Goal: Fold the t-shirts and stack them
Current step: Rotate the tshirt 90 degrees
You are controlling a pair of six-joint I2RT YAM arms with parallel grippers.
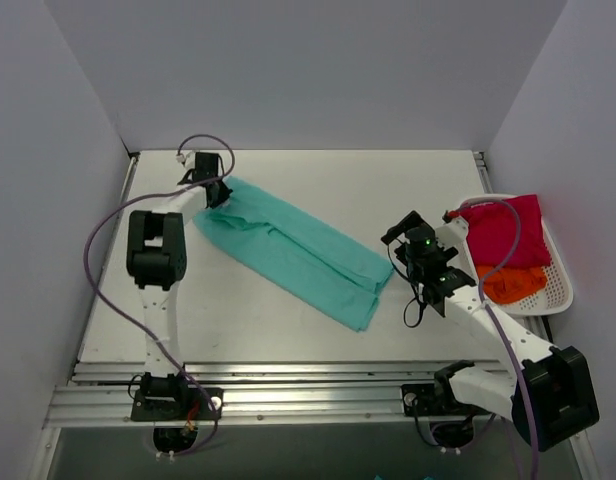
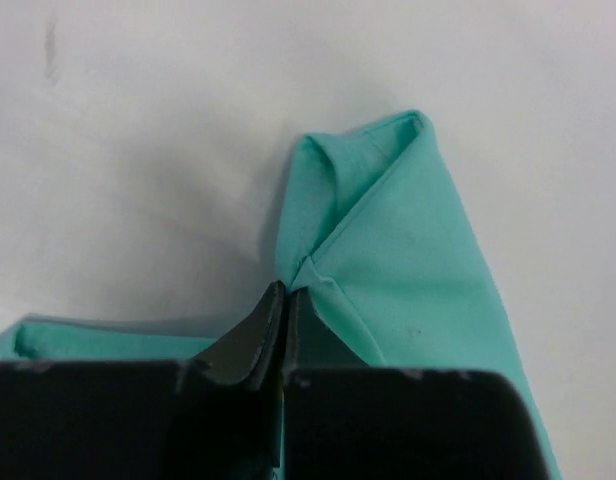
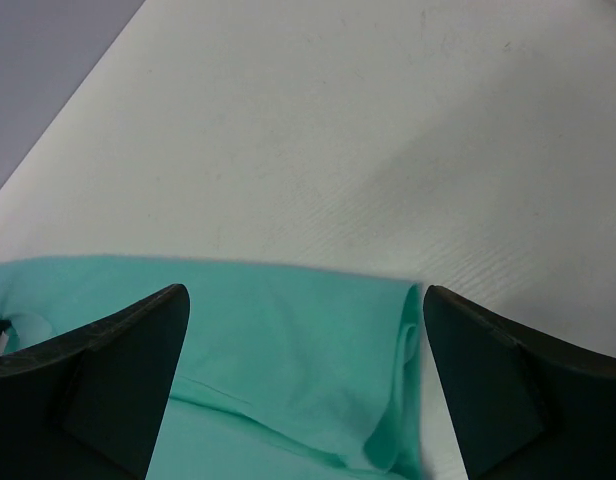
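Observation:
A teal t-shirt [image 1: 298, 250] lies folded into a long diagonal strip across the table, from far left to near centre. My left gripper [image 1: 216, 190] is shut on its far-left corner; in the left wrist view the jaws [image 2: 286, 290] pinch a teal fold [image 2: 388, 250]. My right gripper [image 1: 413, 255] is open and empty well above the table, beside the strip's right end; the cloth [image 3: 298, 350] shows between its fingers [image 3: 118, 370]. A magenta-red t-shirt [image 1: 503, 230] and an orange t-shirt [image 1: 513, 285] lie in the basket.
A white slotted plastic basket [image 1: 560, 290] stands at the table's right edge, beside the right arm. Grey walls enclose the table at the back and both sides. A metal rail [image 1: 288, 395] runs along the near edge.

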